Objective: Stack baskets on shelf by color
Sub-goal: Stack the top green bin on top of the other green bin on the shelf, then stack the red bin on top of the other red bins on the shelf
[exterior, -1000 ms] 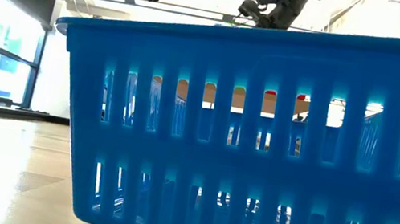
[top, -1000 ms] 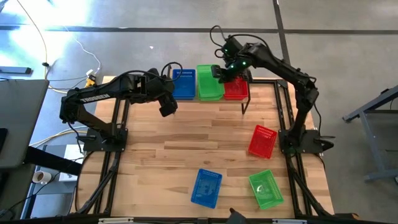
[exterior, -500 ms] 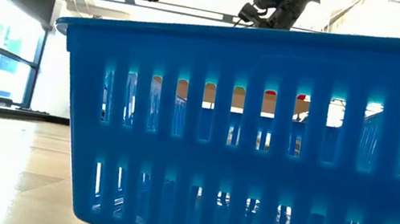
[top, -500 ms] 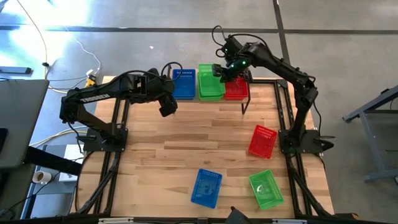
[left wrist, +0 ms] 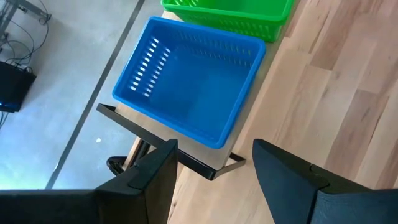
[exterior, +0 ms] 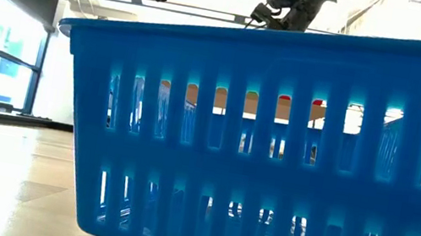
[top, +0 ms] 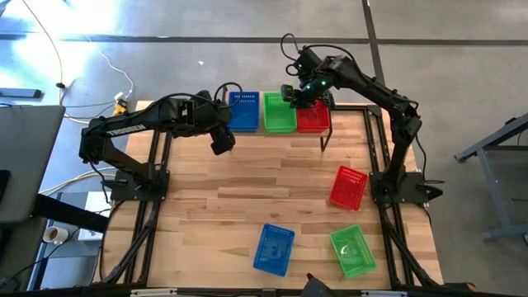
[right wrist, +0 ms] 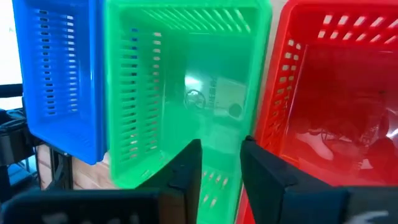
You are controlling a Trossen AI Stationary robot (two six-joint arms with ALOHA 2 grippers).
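Note:
On the shelf (left wrist: 231, 152) at the table's far edge stand a blue basket (top: 243, 111), a green basket (top: 279, 114) and a red basket (top: 313, 119), side by side. My right gripper (top: 297, 95) hangs over the green basket's right wall (right wrist: 219, 163), open, with one finger on each side of that wall. My left gripper (top: 221, 140) hovers open just short of the blue basket (left wrist: 193, 87), holding nothing. A red basket (top: 348, 187), a blue one (top: 274, 248) and a green one (top: 352, 251) rest on their bottoms on the tabletop. My right gripper comes from above, pointing down. Its fingers (right wrist: 186, 171) straddle the green basket's right wall near the rim, one inside and one outside. I cannot tell whether they touch the wall. The basket stands on the shelf, upright.
The loose blue basket (exterior: 258, 143) fills the low view and hides most of the table behind it. The shelf's black leg (top: 323, 140) stands on the table near the red basket. Bare wood lies in the table's middle and left.
The green basket under my right gripper has come down a little and now sits level on the shelf between the blue and red ones. My right gripper has stayed over its right wall.

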